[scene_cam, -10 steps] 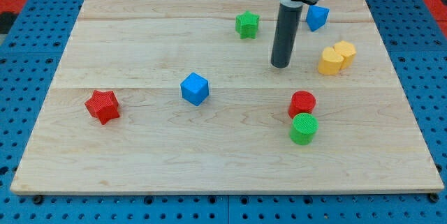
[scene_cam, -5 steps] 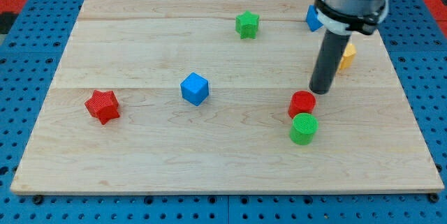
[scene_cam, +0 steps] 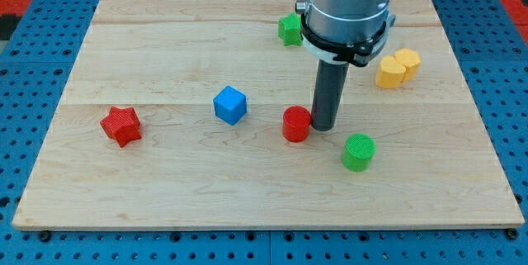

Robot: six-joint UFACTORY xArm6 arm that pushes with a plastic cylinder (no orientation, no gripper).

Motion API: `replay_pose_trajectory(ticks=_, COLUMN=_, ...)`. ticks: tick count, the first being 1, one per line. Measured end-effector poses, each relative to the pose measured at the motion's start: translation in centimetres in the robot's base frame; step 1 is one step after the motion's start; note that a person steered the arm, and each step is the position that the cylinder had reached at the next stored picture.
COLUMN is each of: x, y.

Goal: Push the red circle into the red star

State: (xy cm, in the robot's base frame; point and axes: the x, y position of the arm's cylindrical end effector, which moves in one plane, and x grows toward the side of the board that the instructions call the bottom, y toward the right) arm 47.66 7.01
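Observation:
The red circle (scene_cam: 295, 124) sits near the middle of the wooden board (scene_cam: 165, 182). My tip (scene_cam: 322, 126) touches its right side. The red star (scene_cam: 121, 125) lies far to the view's left, at about the same height in the view. A blue cube (scene_cam: 230, 105) sits between them, a little above the line from circle to star.
A green circle (scene_cam: 358, 151) lies right of and below my tip. Two yellow blocks (scene_cam: 397, 68) sit together at the right. A green star (scene_cam: 289, 30) is near the top, partly behind the arm. The blue block seen earlier at top right is hidden.
My tip swung right, came to the red circle's right side and pushed it left, away from the green circle. The other blocks have not moved.

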Motion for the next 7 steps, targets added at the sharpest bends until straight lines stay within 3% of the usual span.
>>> replay_pose_trajectory(ticks=1, x=-1.8, y=-2.6)
replay_pose_trajectory(ticks=4, x=5.0, y=-4.6)
replay_pose_trajectory(ticks=6, x=0.0, y=-3.2)
replay_pose_trajectory(ticks=7, x=0.6, y=-6.8)
